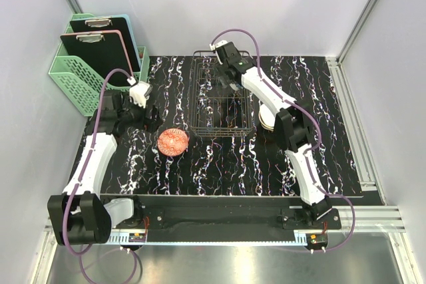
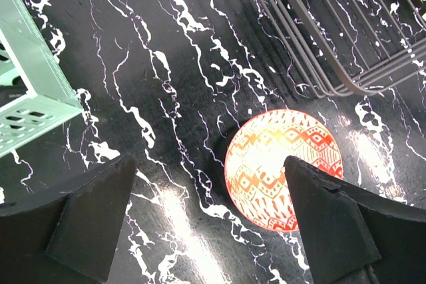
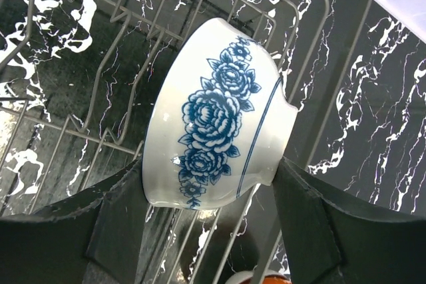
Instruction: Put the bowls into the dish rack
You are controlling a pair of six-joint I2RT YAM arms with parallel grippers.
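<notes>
At the upper left of the top view stands a mint green plastic lattice basket (image 1: 72, 79). It holds upright clipboards (image 1: 100, 48), one dark with a pink edge and another dark one behind it. I cannot make out any writing on them.

Just right of the basket, the left gripper (image 1: 150, 120) hangs over the black white-veined marble-look table (image 1: 333, 131). In the left wrist view its jaws stand wide apart with nothing between them. A corner of the basket sits at the left edge of that frame.

The orange round bowl (image 1: 173, 142) with a pale geometric pattern rests on the table, left of centre in the top view. It is just beside the rack's lower left corner and apart from it. In the left wrist view the bowl (image 2: 283, 167) lies at lower right, partly behind the right-hand finger.

The dark metal wire dish rack (image 1: 223, 101) sits at centre top. The right gripper (image 1: 225, 81) reaches in over its upper part. In the right wrist view the fingers (image 3: 116, 221) are clamped on a white ceramic bowl (image 3: 219, 118) printed with blue flowers. It is tipped on its side with the rim toward the left, over the rack's wires (image 3: 80, 64). Whether it touches them I cannot tell.

Right of the rack, a pale rounded edge (image 1: 265, 122) shows from behind the right arm, too hidden to identify.
</notes>
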